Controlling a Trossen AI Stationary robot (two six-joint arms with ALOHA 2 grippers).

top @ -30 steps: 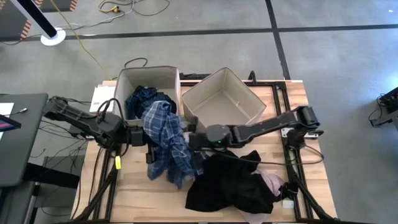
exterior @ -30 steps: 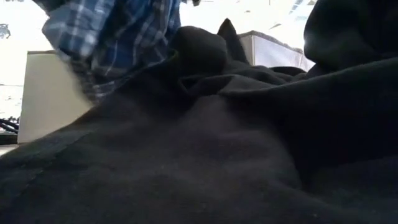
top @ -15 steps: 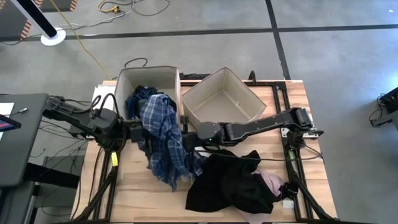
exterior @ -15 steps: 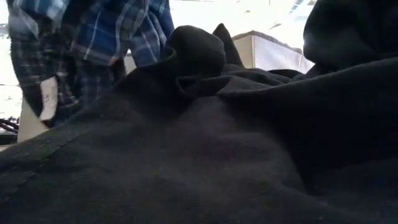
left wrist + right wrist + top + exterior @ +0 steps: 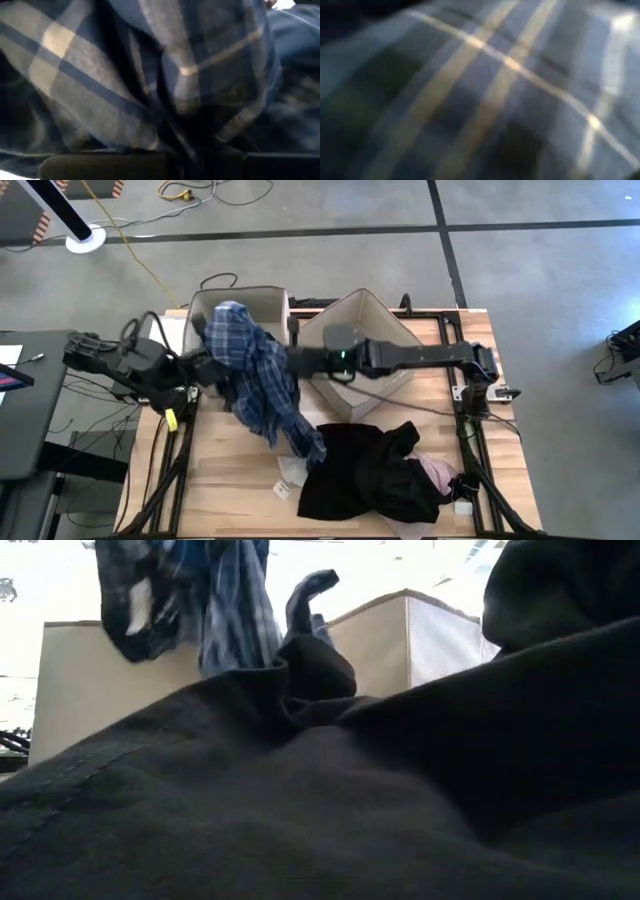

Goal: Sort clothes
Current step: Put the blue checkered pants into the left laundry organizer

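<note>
- High view: blue-and-white plaid shirt [image 5: 258, 375] lifted between both sets of fingers, bunched at the top over the left beige box [image 5: 205, 308], one long tail trailing down to the worktop [image 5: 225, 470].
- Left gripper [image 5: 210, 367] at the shirt's left edge, fingers clenched on the plaid cloth.
- Right gripper [image 5: 292, 361] at the shirt's right edge, at the front right corner of the left beige box, fingers clenched into the same shirt.
- Large black garment [image 5: 365, 470] heaped on the worktop below the right fingers, a pink piece [image 5: 438, 472] showing at its right edge.
- Small white-grey piece [image 5: 290, 470] lying flat on the worktop beside the shirt's hanging tail, touching the black heap.
- Low view filled by black cloth [image 5: 330, 800]; plaid shirt [image 5: 215, 600] hanging above it in front of a beige box wall [image 5: 80, 690].
- Both wrist views pressed against plaid weave, dark blue squares crossed by pale lines [image 5: 165, 65] [image 5: 485, 90].
- Pale tag-like patch on the hanging shirt in the low view; no writing legible.
</note>
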